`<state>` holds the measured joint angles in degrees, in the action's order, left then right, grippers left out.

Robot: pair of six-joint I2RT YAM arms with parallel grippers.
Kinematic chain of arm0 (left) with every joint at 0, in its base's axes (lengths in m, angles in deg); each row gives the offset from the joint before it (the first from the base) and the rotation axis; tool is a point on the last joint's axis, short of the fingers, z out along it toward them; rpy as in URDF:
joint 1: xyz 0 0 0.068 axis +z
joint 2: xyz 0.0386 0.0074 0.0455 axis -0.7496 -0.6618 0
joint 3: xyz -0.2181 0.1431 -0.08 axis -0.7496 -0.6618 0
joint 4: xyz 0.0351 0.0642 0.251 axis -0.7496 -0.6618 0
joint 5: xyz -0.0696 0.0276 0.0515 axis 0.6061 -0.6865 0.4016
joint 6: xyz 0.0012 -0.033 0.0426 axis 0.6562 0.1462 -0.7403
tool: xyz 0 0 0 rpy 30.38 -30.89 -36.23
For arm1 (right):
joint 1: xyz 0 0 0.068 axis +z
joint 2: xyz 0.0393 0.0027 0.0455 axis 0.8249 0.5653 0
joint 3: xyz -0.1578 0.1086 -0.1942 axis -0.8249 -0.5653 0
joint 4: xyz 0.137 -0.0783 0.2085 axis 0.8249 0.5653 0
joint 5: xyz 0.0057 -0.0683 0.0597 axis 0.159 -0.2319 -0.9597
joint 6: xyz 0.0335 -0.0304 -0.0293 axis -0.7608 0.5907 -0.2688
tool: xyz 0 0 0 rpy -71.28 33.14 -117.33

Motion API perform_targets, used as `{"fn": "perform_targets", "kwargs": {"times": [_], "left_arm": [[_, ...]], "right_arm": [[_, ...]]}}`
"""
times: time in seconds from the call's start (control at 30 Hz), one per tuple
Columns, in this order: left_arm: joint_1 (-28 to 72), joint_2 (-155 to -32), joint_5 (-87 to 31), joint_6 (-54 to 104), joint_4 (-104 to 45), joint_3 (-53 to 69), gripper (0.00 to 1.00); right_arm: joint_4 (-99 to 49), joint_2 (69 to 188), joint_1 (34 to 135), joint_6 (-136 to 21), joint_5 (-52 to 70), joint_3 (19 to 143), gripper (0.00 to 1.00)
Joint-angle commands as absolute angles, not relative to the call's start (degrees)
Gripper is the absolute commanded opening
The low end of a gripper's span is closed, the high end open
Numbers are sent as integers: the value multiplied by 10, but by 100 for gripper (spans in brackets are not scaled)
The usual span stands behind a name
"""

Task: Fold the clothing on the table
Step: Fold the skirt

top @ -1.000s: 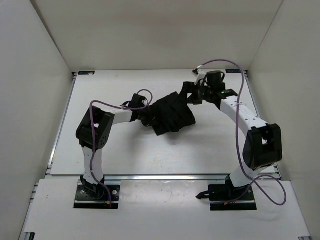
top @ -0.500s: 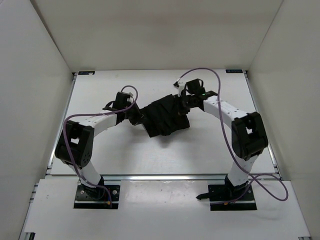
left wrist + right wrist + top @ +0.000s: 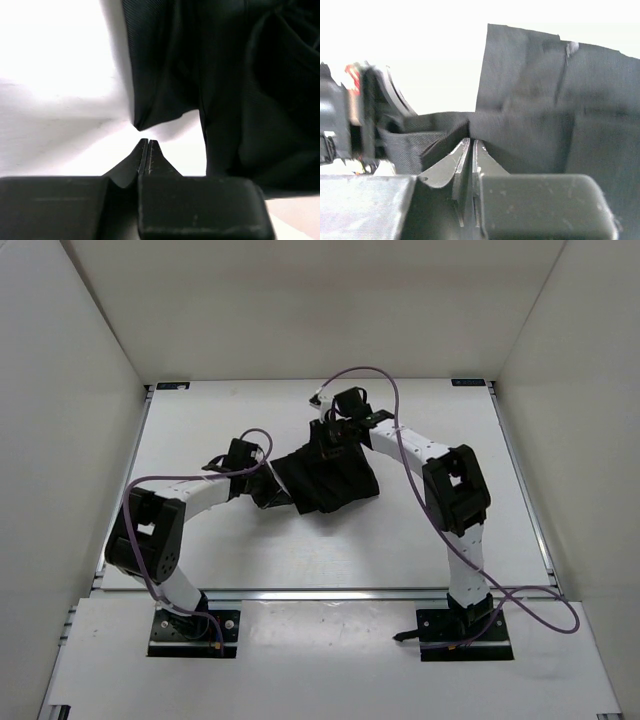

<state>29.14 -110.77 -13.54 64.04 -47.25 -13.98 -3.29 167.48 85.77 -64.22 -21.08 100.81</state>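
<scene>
The clothing [image 3: 335, 480] is a black crumpled heap in the middle of the white table [image 3: 300, 550]. At the heap's far edge my right gripper [image 3: 325, 443] is shut, and in the right wrist view a fold of the clothing [image 3: 545, 100] runs into its tips [image 3: 471, 141]. At the heap's left edge my left gripper [image 3: 262, 488] is shut with nothing between its jaws. In the left wrist view its tips [image 3: 148, 142] sit just short of a hanging corner of the clothing [image 3: 225, 75], with white table showing between them.
White enclosure walls [image 3: 90, 390] close in the table on the left, the back and the right. A silver rail [image 3: 320, 592] runs along the near edge. Purple cables [image 3: 380, 375] loop above both arms. Part of the left arm [image 3: 350, 115] shows at the left of the right wrist view.
My right gripper has shut at the clothing's far right edge and swung left over the heap with the fabric. The left arm has drawn back leftward, its gripper still shut.
</scene>
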Motion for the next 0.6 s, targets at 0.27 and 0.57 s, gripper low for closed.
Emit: {"fn": "perform_targets", "kwargs": {"times": [0.27, 0.57], "left_arm": [[356, -1025, -35, 580, -478, -109, 0], [267, -1018, 48, 627, -324, -61, 41]], "right_arm": [[-66, 1697, 862, -657, -238, 1041, 4], [-143, 1522, 762, -691, -183, 979, 32]]}}
